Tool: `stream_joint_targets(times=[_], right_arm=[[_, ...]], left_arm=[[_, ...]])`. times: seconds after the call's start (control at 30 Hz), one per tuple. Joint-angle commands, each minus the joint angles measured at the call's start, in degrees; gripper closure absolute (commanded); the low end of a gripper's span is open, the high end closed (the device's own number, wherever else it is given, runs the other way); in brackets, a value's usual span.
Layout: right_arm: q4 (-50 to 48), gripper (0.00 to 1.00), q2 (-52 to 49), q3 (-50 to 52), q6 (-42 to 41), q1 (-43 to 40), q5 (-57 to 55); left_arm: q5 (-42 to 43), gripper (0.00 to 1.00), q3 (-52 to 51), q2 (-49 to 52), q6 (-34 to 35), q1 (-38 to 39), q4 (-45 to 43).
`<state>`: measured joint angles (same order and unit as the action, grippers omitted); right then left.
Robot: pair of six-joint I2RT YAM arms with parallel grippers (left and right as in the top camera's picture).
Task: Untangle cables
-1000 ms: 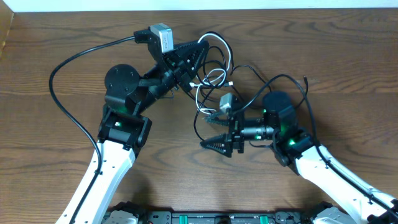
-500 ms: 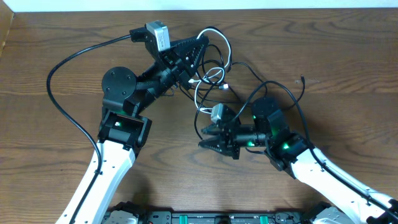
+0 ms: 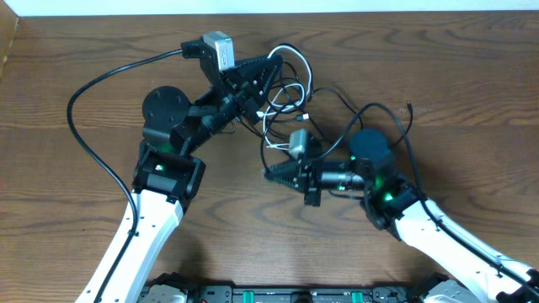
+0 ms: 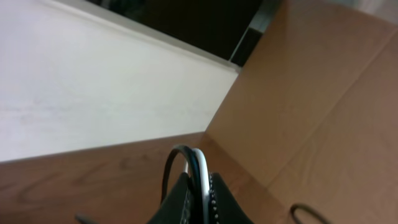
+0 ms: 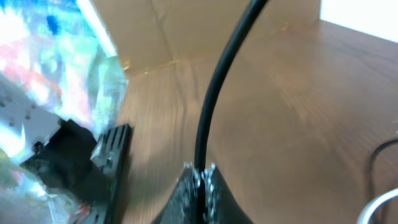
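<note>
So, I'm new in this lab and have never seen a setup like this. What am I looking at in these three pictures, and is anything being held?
The large picture looks straight down on a wooden table. Two robot arms reach in from the bottom edge, the left arm and the right arm. Each ends in a two-finger gripper. Between them lies a tangle of thin black and white cables.

The other two pictures come from small cameras on the wrists, each looking along that arm's own fingers. The left gripper is shut on a loop of the cables; in the left wrist view a black strand and a white one arch out of its fingers. The right gripper is shut on a single black strand, which runs up from its fingertips in the right wrist view.
</note>
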<state>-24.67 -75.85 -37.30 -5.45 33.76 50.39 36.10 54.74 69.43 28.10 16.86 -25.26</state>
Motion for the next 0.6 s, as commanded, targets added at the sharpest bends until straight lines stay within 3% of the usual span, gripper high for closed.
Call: stream_joint_targets(times=[0.0, 0.23, 0.57], right_arm=[[-3.30, 0.99, 1.25, 0.02, -8.48, -3.61, 1.20], [-12.13, 0.99, 2.25, 0.02, -16.48, -10.49, 1.20], [-16.70, 0.99, 2.25, 0.02, -17.27, -15.78, -3.28]], left_arm=[[0.74, 0.93, 0.90, -0.98, -1.88, -1.29, 1.79], [0.74, 0.93, 0.87, -0.98, -1.90, -2.99, 7.58], [5.62, 0.92, 0.87, -0.96, -1.38, -2.91, 11.50]])
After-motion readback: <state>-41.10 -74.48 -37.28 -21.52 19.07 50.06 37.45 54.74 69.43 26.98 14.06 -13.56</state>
